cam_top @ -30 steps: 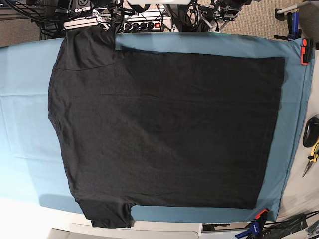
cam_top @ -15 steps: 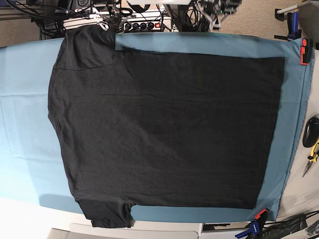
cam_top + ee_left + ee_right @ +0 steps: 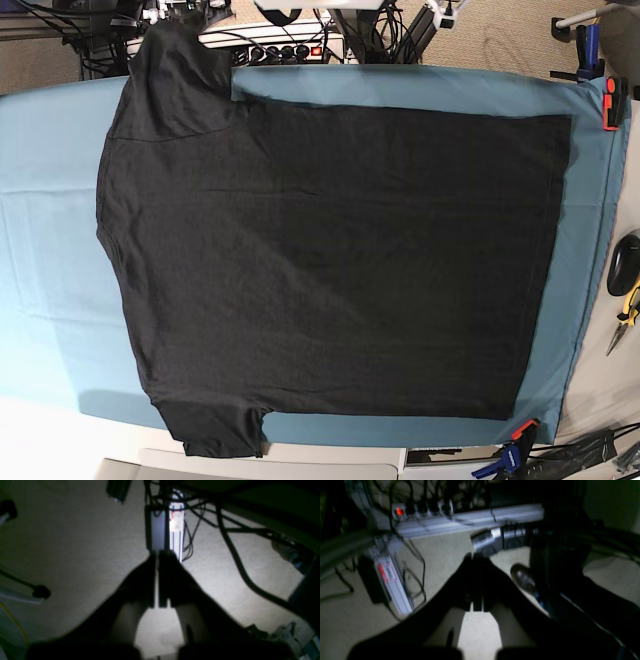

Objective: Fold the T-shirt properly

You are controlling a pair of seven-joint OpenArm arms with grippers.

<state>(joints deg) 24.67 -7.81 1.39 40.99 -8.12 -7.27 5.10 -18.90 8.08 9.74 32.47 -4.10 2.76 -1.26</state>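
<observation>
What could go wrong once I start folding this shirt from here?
The T-shirt has its far sleeve draped off the teal cloth towards the power strip; it could snag on the cables there. The near sleeve overhangs the front edge. Both grippers are shut, off the table, so they must open first.

T-shirt [image 3: 330, 260] lies flat on cloth [image 3: 45, 220] (sleeve overhanging edge).

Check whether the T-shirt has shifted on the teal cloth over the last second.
Only the far sleeve has, further towards the power strip. The rest of the T-shirt lies spread flat as before; its edges keep the same lines against the teal cloth and the orange clamp in the base view.
</observation>
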